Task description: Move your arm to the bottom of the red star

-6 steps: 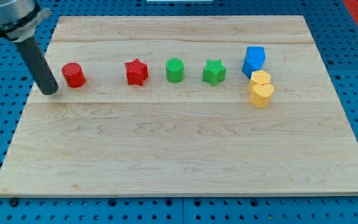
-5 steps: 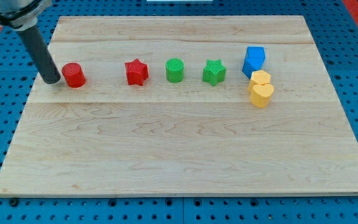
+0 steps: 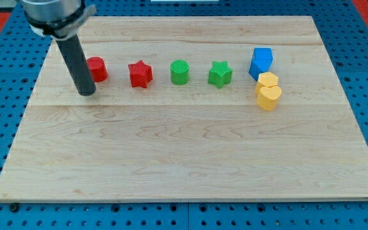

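No writing, label, brand or number can be read on anything in view

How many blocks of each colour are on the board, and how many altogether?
Red: 2, the red cylinder and the red star.
Green: 2, the green cylinder and the green star.
Blue: 1, the blue block.
Yellow: 2, the upper yellow block and the yellow heart.
Total: 7 blocks.

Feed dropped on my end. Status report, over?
My tip down on board, left of red star, just below-left of red cylinder. Not yet under star. Path rightward along the board not open.
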Robot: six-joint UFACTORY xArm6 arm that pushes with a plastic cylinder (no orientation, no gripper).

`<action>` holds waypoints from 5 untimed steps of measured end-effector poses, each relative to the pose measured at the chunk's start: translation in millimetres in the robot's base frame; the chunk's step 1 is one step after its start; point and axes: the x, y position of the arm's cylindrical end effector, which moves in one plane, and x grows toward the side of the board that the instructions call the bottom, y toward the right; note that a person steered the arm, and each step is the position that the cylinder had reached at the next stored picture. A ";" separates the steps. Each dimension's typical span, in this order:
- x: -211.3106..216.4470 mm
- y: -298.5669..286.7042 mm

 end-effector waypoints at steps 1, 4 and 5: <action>8.0 58.7; -24.6 88.5; -27.2 90.8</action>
